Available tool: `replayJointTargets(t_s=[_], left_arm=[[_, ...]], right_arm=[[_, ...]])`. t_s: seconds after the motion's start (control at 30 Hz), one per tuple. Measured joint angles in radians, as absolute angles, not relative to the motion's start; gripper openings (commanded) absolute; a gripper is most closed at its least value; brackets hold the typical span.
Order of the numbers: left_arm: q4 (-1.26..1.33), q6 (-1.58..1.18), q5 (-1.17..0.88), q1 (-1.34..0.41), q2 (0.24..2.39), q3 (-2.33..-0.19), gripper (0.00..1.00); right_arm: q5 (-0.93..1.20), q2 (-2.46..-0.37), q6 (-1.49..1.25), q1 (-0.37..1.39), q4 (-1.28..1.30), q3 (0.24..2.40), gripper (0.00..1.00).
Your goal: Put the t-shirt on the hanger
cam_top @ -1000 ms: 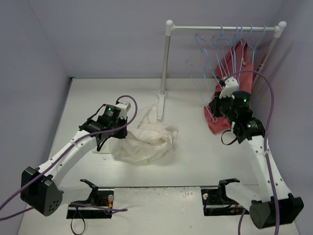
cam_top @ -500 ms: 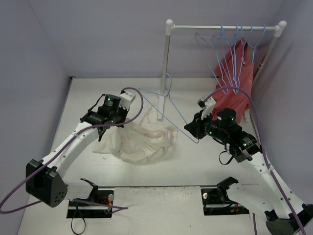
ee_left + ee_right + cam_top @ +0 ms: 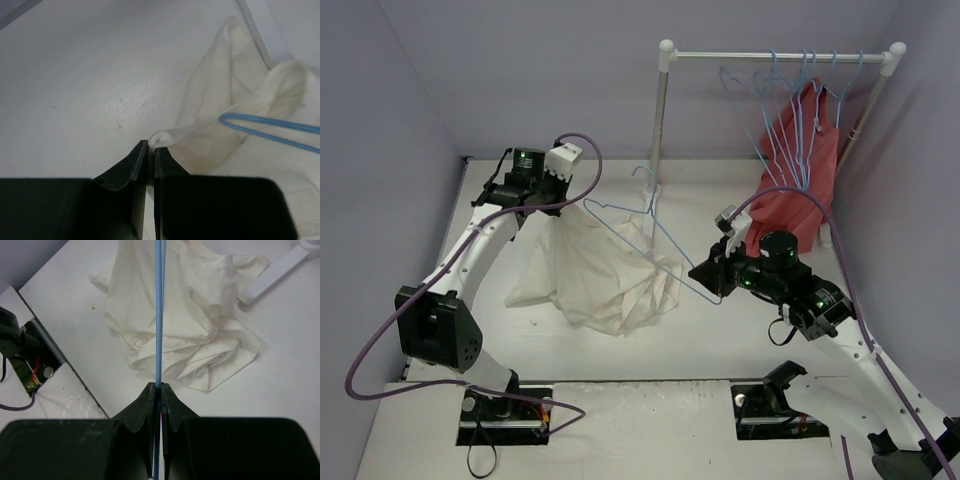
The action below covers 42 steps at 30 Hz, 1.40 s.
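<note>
The left hand [image 3: 151, 147] is pinched shut on a small fold of the t-shirt [image 3: 600, 280] and holds that edge up above the far-left part of the worktop [image 3: 720, 340]. From the grip the cream cloth drapes down and toward the middle, where its lower part lies crumpled on the worktop.

The right hand [image 3: 159, 386] is clamped tight on the hanger [image 3: 642, 232], gripping the thin light-blue wire at one lower corner. The hanger is in the air and tilted. Its triangle reaches from the right hand leftward over the t-shirt, and its hook points to the far side. In the left wrist view a bend of the blue wire shows just over the cloth; whether it touches cannot be told.

Just beyond the t-shirt lies the white foot [image 3: 270, 275] of a rack [image 3: 780, 57]. On its rail at the far right hang other hangers [image 3: 782, 105] that look alike and a red garment [image 3: 800, 190].
</note>
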<state>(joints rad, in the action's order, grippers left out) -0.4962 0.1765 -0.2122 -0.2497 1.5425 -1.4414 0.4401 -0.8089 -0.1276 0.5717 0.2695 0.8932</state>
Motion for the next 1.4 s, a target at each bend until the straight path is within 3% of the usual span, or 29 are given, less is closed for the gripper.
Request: replayJointTargets(t_s=[1.07, 1.4], left_arm=[[-0.606, 0.282, -0.541, -0.254, 1.391, -1.41, 0.0], [-0.675, 0.319, -0.637, -0.254, 1.318, -1.488, 0.0]], right_arm=[[0.587, -0.824, -0.069, 0.605, 0.2, 0.841, 0.0], [0.672, -0.905, -0.021, 0.605, 0.173, 0.94, 0.0]])
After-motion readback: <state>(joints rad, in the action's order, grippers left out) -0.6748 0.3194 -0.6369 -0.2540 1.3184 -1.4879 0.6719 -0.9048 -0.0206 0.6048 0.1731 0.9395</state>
